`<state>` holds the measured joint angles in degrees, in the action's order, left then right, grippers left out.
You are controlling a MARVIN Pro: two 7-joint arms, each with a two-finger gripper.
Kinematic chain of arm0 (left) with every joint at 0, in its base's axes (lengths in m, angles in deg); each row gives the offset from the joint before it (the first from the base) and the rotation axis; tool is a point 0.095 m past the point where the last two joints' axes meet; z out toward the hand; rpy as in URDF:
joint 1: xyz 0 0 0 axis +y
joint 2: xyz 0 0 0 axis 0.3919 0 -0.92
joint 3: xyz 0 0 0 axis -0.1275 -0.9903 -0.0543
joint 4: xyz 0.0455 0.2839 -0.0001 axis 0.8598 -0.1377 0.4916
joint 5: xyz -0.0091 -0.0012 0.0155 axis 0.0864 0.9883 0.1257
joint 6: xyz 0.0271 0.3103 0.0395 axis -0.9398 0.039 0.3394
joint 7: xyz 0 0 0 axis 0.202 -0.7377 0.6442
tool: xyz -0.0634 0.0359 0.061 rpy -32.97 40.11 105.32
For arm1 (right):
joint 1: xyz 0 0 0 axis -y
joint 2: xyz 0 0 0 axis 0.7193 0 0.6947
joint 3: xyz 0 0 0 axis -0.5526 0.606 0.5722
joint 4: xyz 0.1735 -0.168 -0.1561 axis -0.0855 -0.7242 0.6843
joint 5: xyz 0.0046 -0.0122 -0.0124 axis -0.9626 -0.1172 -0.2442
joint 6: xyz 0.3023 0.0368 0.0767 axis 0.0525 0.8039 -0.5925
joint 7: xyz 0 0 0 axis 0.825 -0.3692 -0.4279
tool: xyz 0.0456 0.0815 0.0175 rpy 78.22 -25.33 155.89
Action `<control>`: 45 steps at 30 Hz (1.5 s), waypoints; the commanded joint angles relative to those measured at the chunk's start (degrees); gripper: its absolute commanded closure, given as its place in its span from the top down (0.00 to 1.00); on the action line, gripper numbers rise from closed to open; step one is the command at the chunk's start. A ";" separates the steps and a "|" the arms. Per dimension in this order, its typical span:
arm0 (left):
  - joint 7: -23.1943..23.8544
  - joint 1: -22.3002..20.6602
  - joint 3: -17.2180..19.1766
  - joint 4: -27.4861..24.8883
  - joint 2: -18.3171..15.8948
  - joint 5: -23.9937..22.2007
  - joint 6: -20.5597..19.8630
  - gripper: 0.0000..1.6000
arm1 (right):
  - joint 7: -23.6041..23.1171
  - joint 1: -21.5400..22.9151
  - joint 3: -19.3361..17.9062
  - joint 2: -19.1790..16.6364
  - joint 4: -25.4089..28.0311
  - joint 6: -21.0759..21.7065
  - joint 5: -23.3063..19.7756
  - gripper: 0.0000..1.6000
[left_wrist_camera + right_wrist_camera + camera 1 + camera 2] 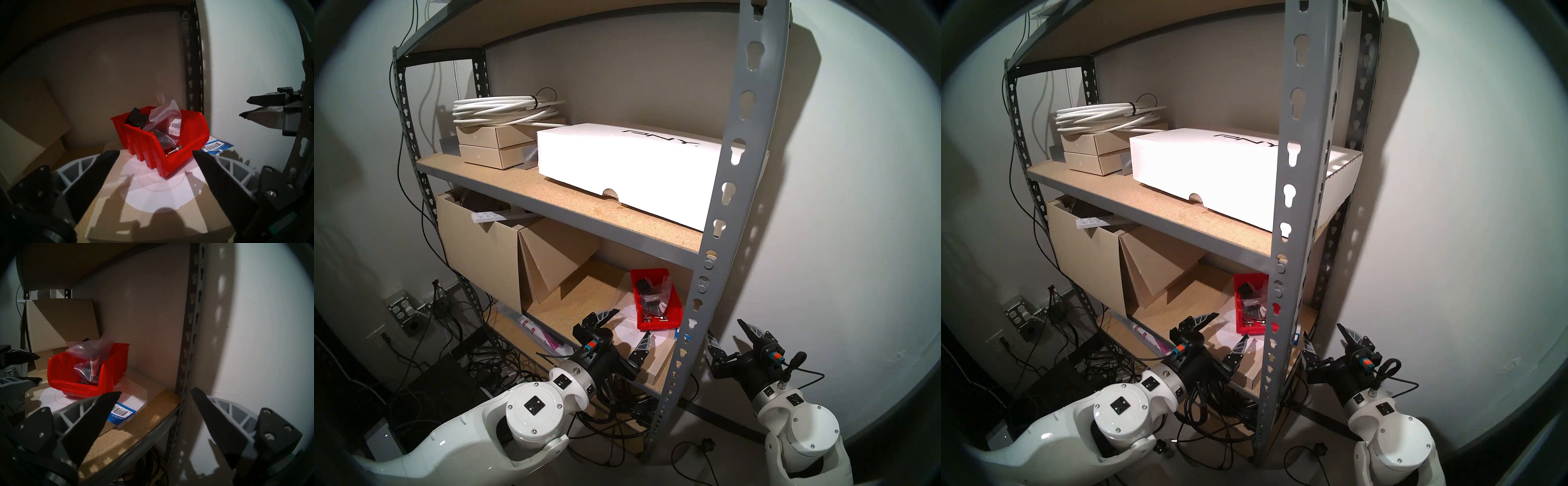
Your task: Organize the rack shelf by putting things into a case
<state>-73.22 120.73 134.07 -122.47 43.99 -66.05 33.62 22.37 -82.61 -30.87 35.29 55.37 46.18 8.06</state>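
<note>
The red case [653, 324] stands on a flat tan box [653, 359] at the right end of the rack shelf's lower board [585, 295]. Inside the case lie the clear bag [656, 298] with its white label and the black ridged block [642, 285]. In the left wrist view the case [171, 161], bag [167, 115] and block [136, 118] sit just ahead of my left gripper [156, 151], which is open and empty. My right gripper [725, 329] is open and empty, outside the grey front upright [721, 203], right of the case [74, 387].
A blue-and-white barcoded packet [122, 412] lies on the flat box right of the case. Open cardboard boxes [477, 251] fill the lower board's left. The white PNY box [629, 169], small tan boxes and a cable coil [504, 108] sit on the upper board. Cables tangle below.
</note>
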 commanded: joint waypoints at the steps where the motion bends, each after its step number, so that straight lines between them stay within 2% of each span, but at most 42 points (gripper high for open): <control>1: -1.53 -2.94 -0.28 0.34 2.89 2.19 -0.29 1.00 | 0.04 0.30 0.02 -0.02 1.48 -0.59 0.06 1.00; 15: -3.83 -4.45 -1.64 3.28 3.69 4.88 -0.35 1.00 | -0.02 0.28 0.00 0.05 1.50 -0.61 0.11 1.00; 45: -4.16 -3.80 -0.40 5.36 1.62 2.90 0.56 1.00 | -0.12 0.28 -0.05 0.17 1.51 -0.63 0.19 1.00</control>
<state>-77.54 116.91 133.16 -116.64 46.21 -63.03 33.64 22.17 -82.60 -30.89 35.54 55.40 46.13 8.10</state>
